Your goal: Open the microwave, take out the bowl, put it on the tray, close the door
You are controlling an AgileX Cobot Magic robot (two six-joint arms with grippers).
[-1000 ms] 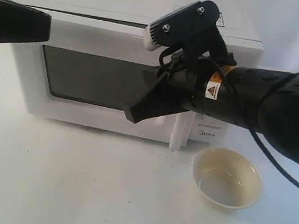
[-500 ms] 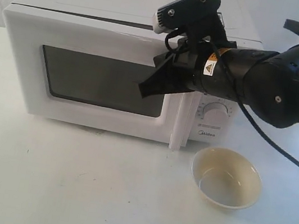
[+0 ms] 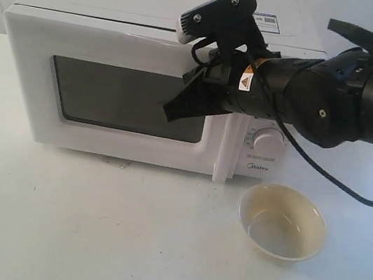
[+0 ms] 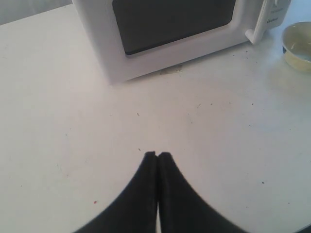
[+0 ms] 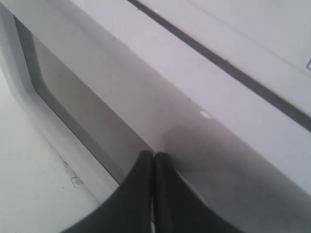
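The white microwave [image 3: 117, 37] stands at the back with its door [image 3: 122, 140] slightly ajar; the tall bar handle [image 3: 225, 153] is beside the knobs. My right gripper [image 3: 168, 114] is shut with nothing in it. Its tips are against the upper right part of the dark window, which shows close up in the right wrist view [image 5: 153, 154]. The cream bowl [image 3: 282, 221] sits on the table in front of the control panel. My left gripper [image 4: 157, 154] is shut and empty above bare table, facing the microwave [image 4: 170, 29] and the bowl [image 4: 297, 46]. The tray is out of view.
The right arm [image 3: 335, 99] spans the microwave's upper right front, covering part of the control panel, and a black cable [image 3: 349, 191] hangs from it. The white table [image 3: 86, 238] stretches in front of the microwave.
The left arm has drawn out of the exterior view at the upper left. The right gripper has shifted slightly at about the same height, and the door's handle edge sits slightly further in.
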